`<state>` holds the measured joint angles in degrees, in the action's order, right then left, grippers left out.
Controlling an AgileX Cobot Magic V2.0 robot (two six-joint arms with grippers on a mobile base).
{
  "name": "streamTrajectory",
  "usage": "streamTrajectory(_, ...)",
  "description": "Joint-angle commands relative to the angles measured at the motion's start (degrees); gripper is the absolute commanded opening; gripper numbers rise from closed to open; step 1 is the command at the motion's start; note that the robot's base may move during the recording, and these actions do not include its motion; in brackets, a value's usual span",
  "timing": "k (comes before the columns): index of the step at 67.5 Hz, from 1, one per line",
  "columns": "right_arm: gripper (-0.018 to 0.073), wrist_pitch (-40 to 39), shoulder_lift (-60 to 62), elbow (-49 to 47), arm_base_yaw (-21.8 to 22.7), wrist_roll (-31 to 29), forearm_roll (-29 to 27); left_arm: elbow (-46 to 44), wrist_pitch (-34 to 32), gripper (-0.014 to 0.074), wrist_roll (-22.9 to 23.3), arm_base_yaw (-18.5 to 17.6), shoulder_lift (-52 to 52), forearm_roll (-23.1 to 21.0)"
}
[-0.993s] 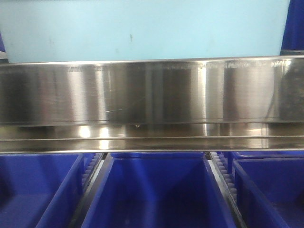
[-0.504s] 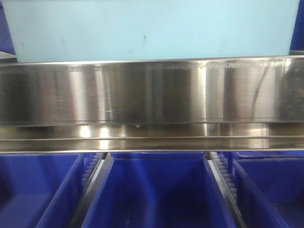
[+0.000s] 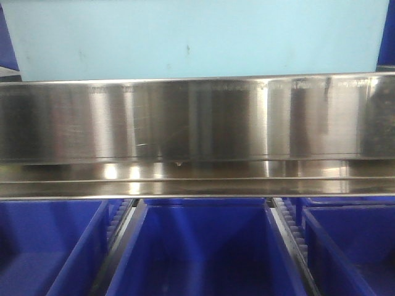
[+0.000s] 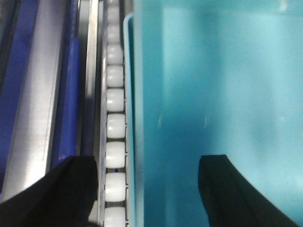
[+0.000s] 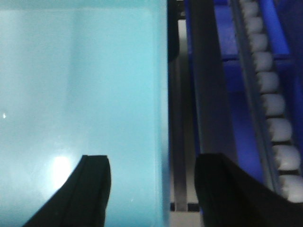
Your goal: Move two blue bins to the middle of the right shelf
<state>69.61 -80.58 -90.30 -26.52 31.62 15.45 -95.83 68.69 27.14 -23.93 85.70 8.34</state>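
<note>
A pale cyan-blue bin (image 3: 197,37) fills the shelf bay behind the steel rail in the front view. My left gripper (image 4: 147,163) is open, its black fingers (image 4: 78,184) standing either side of the bin's left wall (image 4: 129,94), one outside over the rollers and one inside the bin (image 4: 218,85). My right gripper (image 5: 155,161) is open too and straddles the right wall (image 5: 162,94) of the same bin (image 5: 80,85), with one finger inside and one outside. Neither pair of fingers touches the wall.
A broad steel shelf rail (image 3: 197,117) runs across the front view. Three dark blue bins (image 3: 197,246) sit side by side on the level below. White roller tracks (image 4: 115,127) (image 5: 274,104) flank the pale bin, with dark blue bins beyond.
The pale bin shifted a little to the right in the front view between one second ago and half a second ago, then stayed put.
</note>
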Motion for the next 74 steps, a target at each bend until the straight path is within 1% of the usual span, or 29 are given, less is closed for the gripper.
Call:
streamTrajectory(1,0.0288,0.35,-0.24,-0.50,3.14,-3.90,-5.55,-0.63,1.28,0.0359,0.39,0.29,0.44,-0.62)
streamTrajectory(7,0.0288,0.35,-1.02,-0.38,6.56,-8.66,-12.21,0.02,1.28,0.0359,0.39,0.29,0.44,-0.62)
streamTrajectory(9,0.0288,0.35,-1.45,-0.38,7.42,-8.84,-13.11,0.11,1.28,0.0359,0.39,0.29,0.44,-0.49)
streamTrajectory(20,0.0288,0.35,-2.27,0.20,7.84,-8.84,-12.87,1.38,1.28,0.0358,0.39,0.29,0.44,-0.49)
streamTrajectory(34,0.0288,0.35,-2.27,5.72,7.84,-8.84,-12.87,5.90,1.28,0.0358,0.39,0.29,0.44,-1.59)
streamTrajectory(41,0.0288,0.35,-2.27,6.53,7.84,-8.84,-12.98,6.44,1.28,0.0353,0.39,0.29,0.72,-2.27)
streamTrajectory(53,0.0288,0.35,-2.27,6.46,7.84,-8.84,-12.98,6.44,1.28,0.0286,0.39,0.29,2.05,-3.53)
streamTrajectory(57,0.0288,0.35,-2.27,6.46,7.84,-8.84,-12.98,6.44,1.28,0.0251,0.39,0.29,2.20,-4.04)
streamTrajectory(61,0.0279,0.35,-2.27,6.46,7.84,-8.84,-12.98,6.44,1.28,0.0192,0.39,0.29,2.20,-4.65)
streamTrajectory(65,0.0228,0.35,-2.27,6.46,7.84,-8.84,-12.98,6.44,1.28,0.0143,0.39,0.29,2.20,-4.90)
streamTrajectory(67,0.0183,0.35,-2.27,6.46,7.84,-8.84,-12.98,6.44,1.28,0.0113,0.39,0.29,2.20,-4.90)
streamTrajectory(74,-0.0044,0.35,-2.27,6.46,7.84,-8.84,-12.98,6.44,1.28,0.0001,0.39,0.29,2.20,-4.90)
